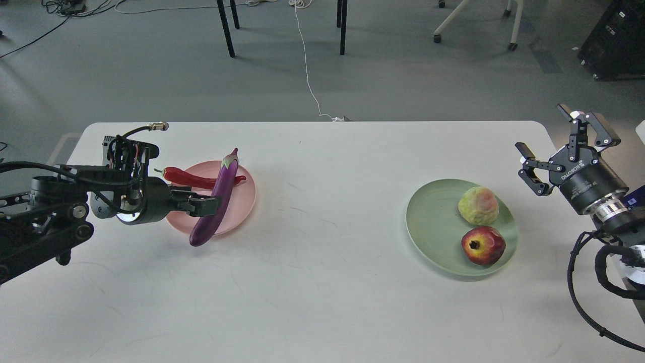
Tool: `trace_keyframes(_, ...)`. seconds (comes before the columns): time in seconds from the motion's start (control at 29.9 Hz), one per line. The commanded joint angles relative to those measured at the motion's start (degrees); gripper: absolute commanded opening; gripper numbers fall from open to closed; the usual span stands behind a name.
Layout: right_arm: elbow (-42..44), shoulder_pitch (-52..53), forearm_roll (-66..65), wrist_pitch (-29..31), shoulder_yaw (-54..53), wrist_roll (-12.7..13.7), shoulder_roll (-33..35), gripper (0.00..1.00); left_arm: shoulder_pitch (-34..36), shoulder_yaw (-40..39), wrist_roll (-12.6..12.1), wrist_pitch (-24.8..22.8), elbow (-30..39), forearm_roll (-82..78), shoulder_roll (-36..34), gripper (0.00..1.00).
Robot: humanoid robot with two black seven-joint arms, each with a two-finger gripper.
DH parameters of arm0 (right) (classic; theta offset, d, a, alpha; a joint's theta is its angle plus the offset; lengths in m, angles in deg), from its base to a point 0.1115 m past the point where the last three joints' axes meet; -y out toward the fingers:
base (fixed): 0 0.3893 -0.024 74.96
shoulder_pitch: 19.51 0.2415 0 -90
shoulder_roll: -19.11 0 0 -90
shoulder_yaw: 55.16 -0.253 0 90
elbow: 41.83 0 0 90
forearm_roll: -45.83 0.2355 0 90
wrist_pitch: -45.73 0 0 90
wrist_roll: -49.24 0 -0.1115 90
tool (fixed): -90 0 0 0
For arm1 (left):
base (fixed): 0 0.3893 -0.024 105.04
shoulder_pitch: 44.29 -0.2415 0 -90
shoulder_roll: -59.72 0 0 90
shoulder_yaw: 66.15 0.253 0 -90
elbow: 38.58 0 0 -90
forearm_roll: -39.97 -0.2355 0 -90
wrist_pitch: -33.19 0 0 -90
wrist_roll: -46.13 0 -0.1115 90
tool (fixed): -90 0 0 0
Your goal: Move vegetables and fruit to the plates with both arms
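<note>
The purple eggplant (pixel 221 189) lies aslant across the pale pink plate (pixel 242 201), stem end far, lower end past the plate's near rim. My left gripper (pixel 214 204) comes in from the left and is open at the eggplant's middle. The red chilli pepper (pixel 189 177) lies on the pink plate behind the eggplant. The yellow-green fruit (pixel 478 205) and the pomegranate (pixel 482 245) sit on the pale green plate (pixel 428 222) at the right. My right gripper (pixel 542 128) is open and empty, raised beside the table's right edge, apart from the green plate.
The white table (pixel 322 282) spans the view, its far edge about a third of the way down. Beyond it on the grey floor are black chair legs (pixel 227 30), a white cable (pixel 307 70) and a black case (pixel 617 38) at the far right.
</note>
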Motion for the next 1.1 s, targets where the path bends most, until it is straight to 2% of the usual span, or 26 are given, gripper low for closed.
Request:
trace_keyframes(0.0, -0.06, 0.02, 0.00, 0.00, -0.09, 0.00, 0.16, 0.98, 0.42, -2.88, 0.25, -0.03, 0.12, 0.25, -0.18, 1.00)
trace_keyframes(0.13, -0.06, 0.54, 0.00, 0.00, -0.17, 0.00, 0.24, 0.98, 0.51, -10.79, 0.34, -0.04, 0.12, 2.62, 0.25, 1.00)
trace_keyframes(0.27, -0.06, 1.42, 0.00, -0.09, -1.05, 0.00, 0.24, 0.98, -0.01, -17.91, 0.34, 0.58, 0.29, 15.77, 2.62, 1.00)
trace_keyframes(0.4, 0.12, 3.00, 0.00, -1.40, -1.23, 0.00, 0.16, 0.98, -2.20, -19.42, 0.95, 9.17, 0.47, 35.36, 5.35, 1.00)
trace_keyframes(0.5, 0.03, 3.27, 0.00, -1.67, -1.75, 0.00, -0.28, 0.98, -4.14, -19.68, 3.41, 15.42, 0.47, 46.37, 9.03, 1.00)
trace_keyframes(0.6, 0.12, 3.09, 0.00, -1.85, -2.37, 0.00, -0.55, 0.98, -7.99, -20.38, 7.27, 21.04, 0.38, 50.00, 12.28, 1.00)
trace_keyframes(0.67, 0.03, 3.27, 0.00, -2.02, -2.02, 0.00, -0.46, 0.98, -12.04, -24.32, 10.35, 23.68, 0.21, 50.00, 15.97, 1.00)
trace_keyframes(0.7, -0.06, 3.27, -0.09, -1.76, -1.67, 0.00, -0.11, 0.98, -14.49, -27.74, 11.06, 24.48, -0.06, 50.00, 18.16, 1.00)
trace_keyframes(0.84, -0.06, 3.36, -0.09, -1.41, -1.05, 0.00, -0.46, 0.98, -23.03, -39.88, 11.06, 24.75, -2.25, 50.18, 25.90, 1.00)
trace_keyframes(1.07, 0.03, 2.65, 0.00, -1.50, -0.97, 0.00, -1.42, 0.98, -28.49, -44.47, 11.06, 23.53, -2.96, 50.53, 28.82, 1.00)
